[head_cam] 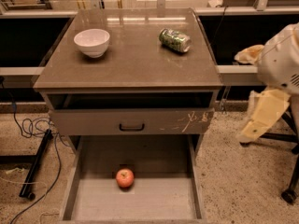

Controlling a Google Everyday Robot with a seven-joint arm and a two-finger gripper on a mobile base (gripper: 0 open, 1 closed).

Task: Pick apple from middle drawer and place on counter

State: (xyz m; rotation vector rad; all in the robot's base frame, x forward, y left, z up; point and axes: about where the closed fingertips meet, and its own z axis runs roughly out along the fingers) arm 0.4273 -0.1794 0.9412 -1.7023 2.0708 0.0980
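The apple (124, 178), small and red-orange, lies on the bare floor of the open middle drawer (140, 202), left of centre and about halfway back. The counter (131, 59) is the grey-brown top slab of the cabinet above it. My arm's white body (282, 59) is at the right edge of the view. The gripper (261, 118) hangs below it as a pale cream part, to the right of the cabinet, level with the upper drawer front. It is well away from the apple and holds nothing that I can see.
A white bowl (92, 42) stands at the counter's back left and a green drink can (174, 39) lies at its back right. A drawer front with dark handle and white scratches (131, 122) overhangs the open drawer. Cables (28, 125) lie left; a chair base (289, 190) stands right.
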